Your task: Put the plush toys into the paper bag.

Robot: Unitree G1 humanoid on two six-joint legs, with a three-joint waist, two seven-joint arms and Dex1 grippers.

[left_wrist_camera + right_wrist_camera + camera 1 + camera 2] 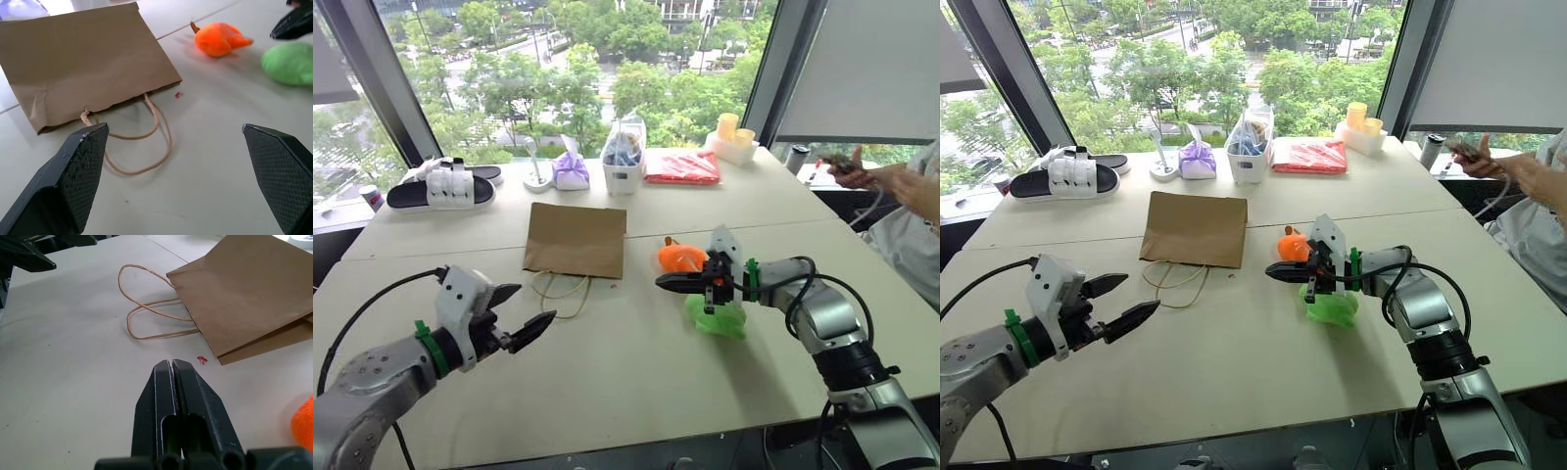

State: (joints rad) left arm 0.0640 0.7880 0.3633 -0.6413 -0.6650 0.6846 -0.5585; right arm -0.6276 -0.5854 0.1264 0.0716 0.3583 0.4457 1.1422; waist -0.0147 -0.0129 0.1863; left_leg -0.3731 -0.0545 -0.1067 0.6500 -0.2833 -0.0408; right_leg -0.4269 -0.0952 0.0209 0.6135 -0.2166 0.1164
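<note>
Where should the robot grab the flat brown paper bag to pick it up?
Probably by the thin twisted paper loop handles. The plain brown kraft paper bag lies flat on the pale table, so its body offers little to pinch, while the loops trail loose from its mouth toward the robot. The open left claw is on that side and could come in low from the near edge.

Silver arms, green wrist bands, black cables, black-fingered end effector (529, 315).
</note>
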